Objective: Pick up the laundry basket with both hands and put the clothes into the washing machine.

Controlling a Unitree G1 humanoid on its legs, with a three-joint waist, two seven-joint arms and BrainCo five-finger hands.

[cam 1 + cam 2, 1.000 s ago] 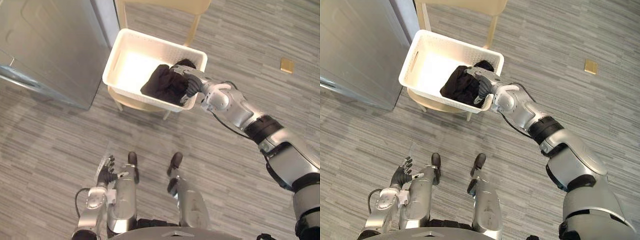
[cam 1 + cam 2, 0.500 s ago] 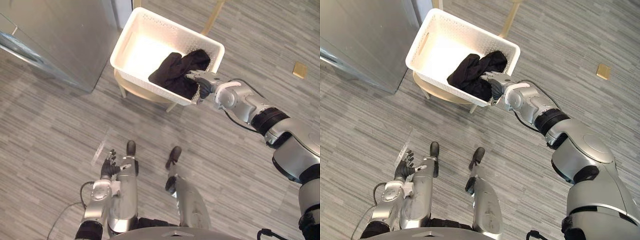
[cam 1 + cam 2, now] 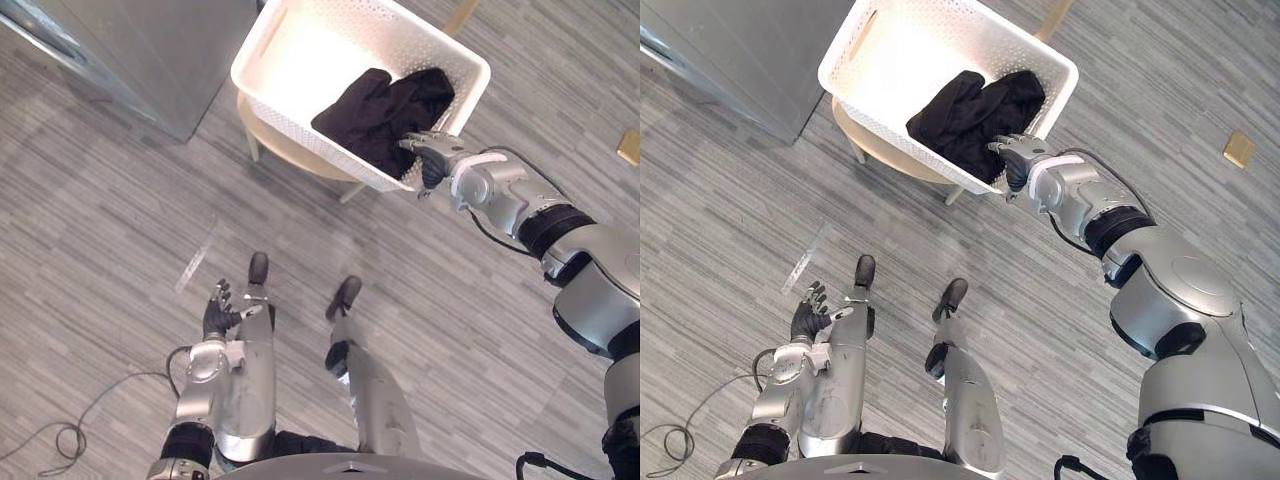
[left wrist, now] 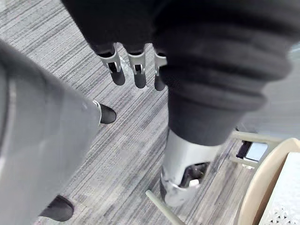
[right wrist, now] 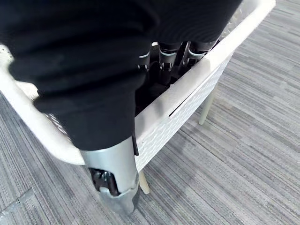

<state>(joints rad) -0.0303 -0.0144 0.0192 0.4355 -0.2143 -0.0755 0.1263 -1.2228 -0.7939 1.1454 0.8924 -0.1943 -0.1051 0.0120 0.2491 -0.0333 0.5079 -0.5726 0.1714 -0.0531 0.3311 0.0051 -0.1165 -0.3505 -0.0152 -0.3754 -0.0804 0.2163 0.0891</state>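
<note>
R hand (image 3: 428, 158) is drawn back off the dark clothes (image 3: 380, 105), its fingers (image 5: 166, 56) hooked over the laundry basket (image 3: 310, 55) rim w/ clothes just beyond them, while L hand (image 3: 216, 315) is kept low, fingers spread, so 2-hand lift is judged unstarted.

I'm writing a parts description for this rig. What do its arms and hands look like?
Both arms, right arm and left arm, are rounded silver-grey segments with black bands at the joints. A dark ribbed cover wraps the thumb base of the right hand and left hand; the left's fingers are silver with dark tips.
</note>
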